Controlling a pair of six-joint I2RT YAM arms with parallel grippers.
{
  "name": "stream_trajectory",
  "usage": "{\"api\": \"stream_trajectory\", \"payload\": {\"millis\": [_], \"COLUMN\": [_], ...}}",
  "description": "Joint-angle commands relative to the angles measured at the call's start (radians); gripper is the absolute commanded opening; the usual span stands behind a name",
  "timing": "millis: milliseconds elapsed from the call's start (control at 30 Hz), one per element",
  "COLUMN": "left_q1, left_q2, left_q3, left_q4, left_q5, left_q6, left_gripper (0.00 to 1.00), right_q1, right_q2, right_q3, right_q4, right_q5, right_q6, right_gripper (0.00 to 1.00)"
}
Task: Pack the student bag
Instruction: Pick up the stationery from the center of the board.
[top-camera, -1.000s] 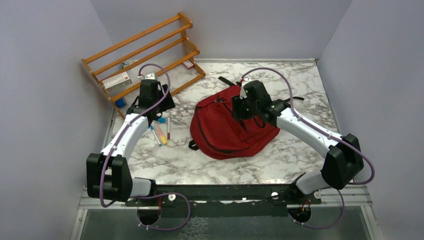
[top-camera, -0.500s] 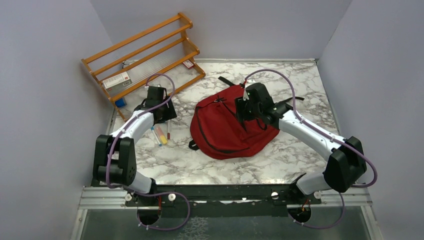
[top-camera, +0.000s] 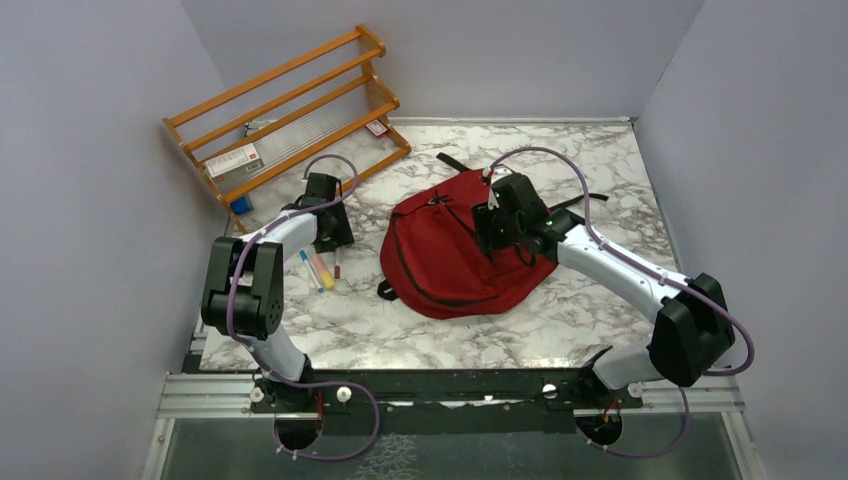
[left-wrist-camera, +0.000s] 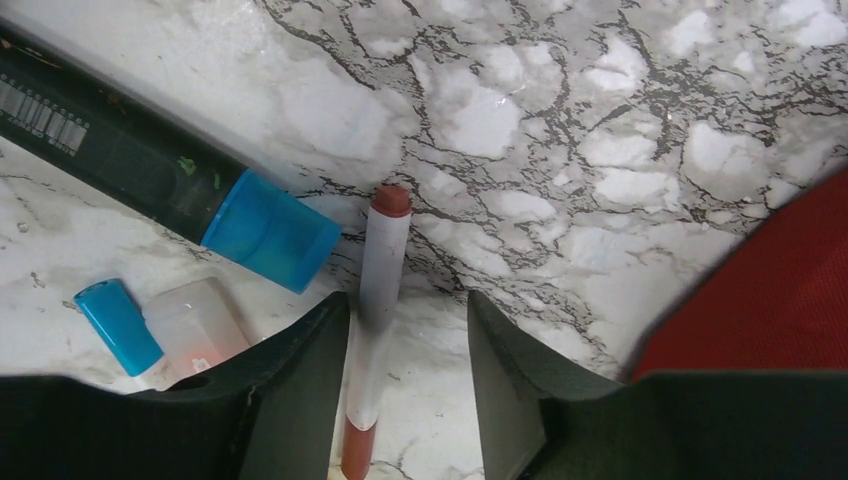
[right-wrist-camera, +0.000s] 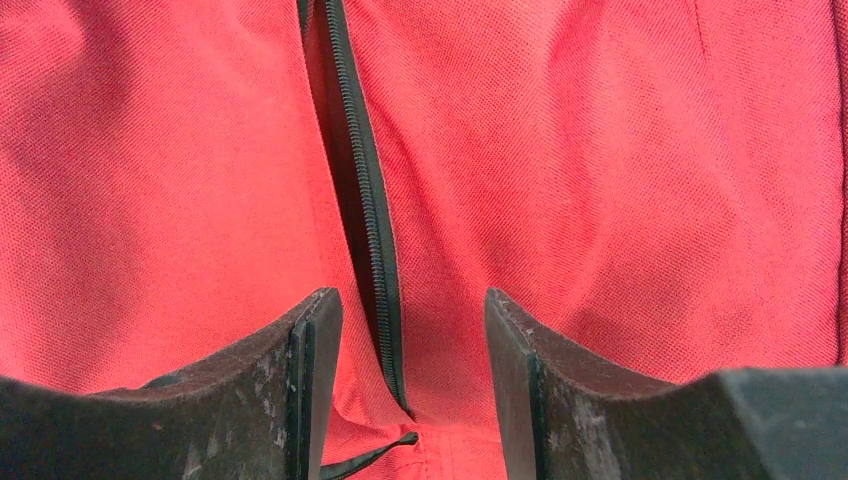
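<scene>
The student bag (top-camera: 450, 255), dark red with black zipper trim, lies flat in the middle of the marble table. My right gripper (top-camera: 497, 225) hovers low over its upper right part. In the right wrist view it (right-wrist-camera: 410, 300) stands open astride the black zipper (right-wrist-camera: 362, 200), with red fabric (right-wrist-camera: 600, 150) all around. My left gripper (top-camera: 335, 240) is down at the pens left of the bag. Its jaws (left-wrist-camera: 408, 305) are open around a white pen with red-brown ends (left-wrist-camera: 380, 270). The pen lies against the left finger, with a gap to the right one.
A black marker with a blue cap (left-wrist-camera: 150, 170), a small blue-capped pen (left-wrist-camera: 115, 325) and a translucent-capped one (left-wrist-camera: 195, 325) lie just left of the left gripper. A wooden rack (top-camera: 290, 110) holding small boxes stands at the back left. The bag's edge (left-wrist-camera: 770, 290) shows at the right.
The left arm has folded up and its gripper has slid right and down onto the pens, jaws narrowing. The right gripper has shifted slightly over the bag.
</scene>
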Motion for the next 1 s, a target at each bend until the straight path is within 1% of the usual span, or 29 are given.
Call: {"api": "stream_trajectory", "payload": {"millis": [0,167,367,567,633,833,967], "left_q1": [-0.013,-0.024,-0.03,-0.049,-0.057,-0.1,-0.104], "left_q2": [0.054,0.079,0.081,0.081,0.079,0.013,-0.035], "left_q3": [0.043,0.071,0.054,0.054,0.061,0.057,0.031], "left_q4": [-0.05,-0.118,-0.137,-0.144,-0.141,-0.048,0.02], "left_q5": [0.017,-0.014,-0.041,-0.058,-0.054,0.033,0.121], "left_q6": [0.007,0.041,0.054,0.058,0.058,0.09,0.098], "left_gripper": [0.46,0.4,0.35,0.19,0.17,0.15,0.03], "right_q1": [0.006,0.006,0.006,0.006,0.006,0.006,0.006], "right_q2": [-0.023,-0.025,-0.016,0.0,0.009,0.029,0.055], "right_q3": [-0.009,-0.011,-0.002,0.003,0.011,0.028,0.053], "right_q4": [-0.002,-0.003,-0.011,-0.005,-0.006,-0.001,-0.006], "right_q5": [0.024,0.044,0.05,0.056,0.056,0.045,0.055], "right_q6": [0.007,0.009,0.009,0.005,0.005,-0.022,-0.057], "right_gripper": [0.59,0.59,0.59,0.59,0.59,0.6,0.61]}}
